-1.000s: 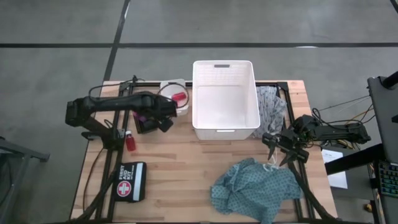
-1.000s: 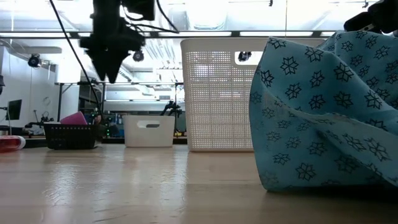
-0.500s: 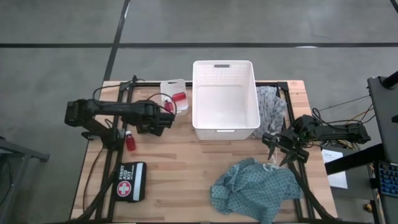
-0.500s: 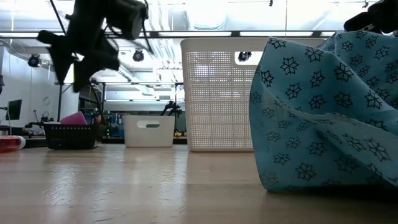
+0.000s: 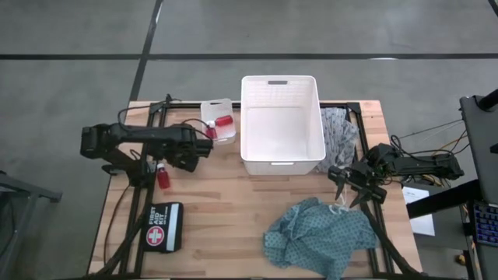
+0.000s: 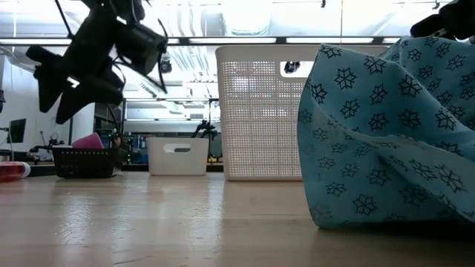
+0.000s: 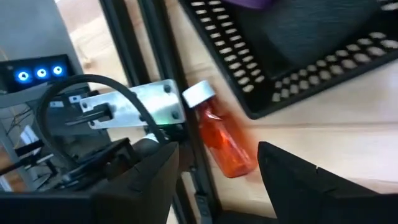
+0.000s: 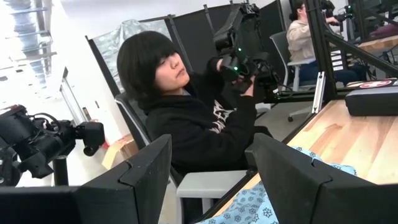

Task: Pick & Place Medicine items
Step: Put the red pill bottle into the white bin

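**Left gripper poised above a red bottle at the table's left edge**

At the left edge of the table we see the left gripper (image 5: 165,162), jaws apart and holding nothing, hanging in the air over a red bottle with a white cap (image 5: 163,176) that lies beside the dark frame rail (image 7: 163,74). Toward the near edge sits a first aid pouch (image 5: 164,226), with bare wood between it and the bottle. Behind the gripper stands a black mesh tray (image 7: 298,62), then a small clear bin (image 5: 218,129) holding two more red bottles (image 5: 222,121). Mid-table we find the white basket (image 5: 282,124), open wood before it. Right of that, a grey patterned cloth (image 5: 339,132) lies by the basket's wall, and a teal cloth (image 5: 319,237) sprawls to the near edge. Our right gripper (image 5: 342,187) waits near the right edge, jaws apart, empty.
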